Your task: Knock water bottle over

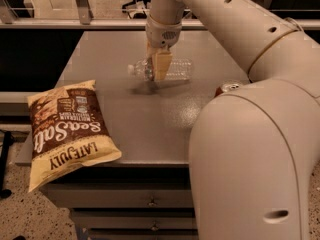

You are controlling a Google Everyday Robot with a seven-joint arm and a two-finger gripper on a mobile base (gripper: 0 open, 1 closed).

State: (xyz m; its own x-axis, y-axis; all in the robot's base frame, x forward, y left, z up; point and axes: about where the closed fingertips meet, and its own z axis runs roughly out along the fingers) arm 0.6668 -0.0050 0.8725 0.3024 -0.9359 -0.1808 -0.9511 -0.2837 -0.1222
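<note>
1. Arm (240,29), right of frame: nearby things could be swept by a wide swing.
2. Table (150,124): a released bottle could be rolled off the far edge.
3. Bag (65,129), lower left: well apart, low risk.
4. Bottle (180,69), upper centre: horizontal, seemingly held above the tabletop.
5. Gripper (159,66): jaws clamped on the bottle near its neck.
6. Can (227,87), right centre: could be clipped.

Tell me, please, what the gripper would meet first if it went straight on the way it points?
Probably the table; depth is unclear.
</note>
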